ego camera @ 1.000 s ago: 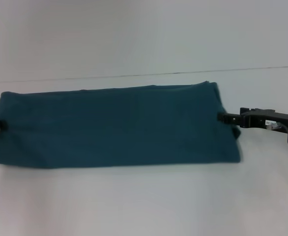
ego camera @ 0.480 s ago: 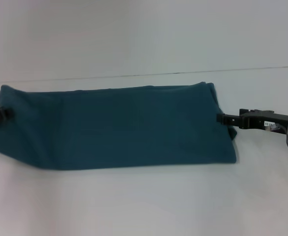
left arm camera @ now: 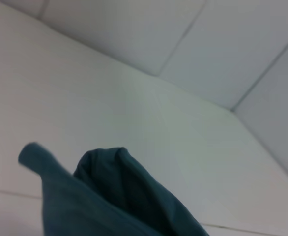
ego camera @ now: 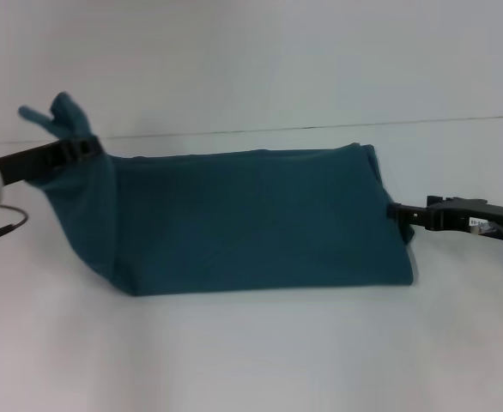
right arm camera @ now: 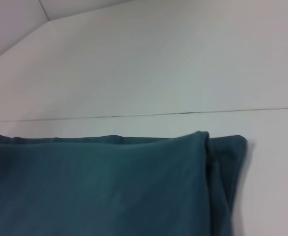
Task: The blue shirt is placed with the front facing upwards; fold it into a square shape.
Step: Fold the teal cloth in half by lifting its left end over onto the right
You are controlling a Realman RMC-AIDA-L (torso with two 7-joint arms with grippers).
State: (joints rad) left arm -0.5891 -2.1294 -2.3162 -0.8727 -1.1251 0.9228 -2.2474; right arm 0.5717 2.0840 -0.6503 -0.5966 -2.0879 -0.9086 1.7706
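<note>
The blue shirt (ego camera: 251,219) lies on the white table (ego camera: 251,360) as a long teal band with its plain side up. My left gripper (ego camera: 81,148) is shut on the shirt's left end and holds it raised off the table, a tuft of cloth sticking up past it. That bunched end fills the lower part of the left wrist view (left arm camera: 109,196). My right gripper (ego camera: 395,210) rests low at the shirt's right edge, about mid-height of the band. The right wrist view shows the shirt's layered far right corner (right arm camera: 217,157) flat on the table.
A thin dark seam (ego camera: 320,129) crosses the table just behind the shirt. A pale wall rises behind the table (left arm camera: 208,44). A cable loop (ego camera: 3,225) hangs under my left arm.
My left gripper has lifted the shirt's left end up and to the right, so the band on the table is shorter. The right gripper has drawn back slightly to the right.
</note>
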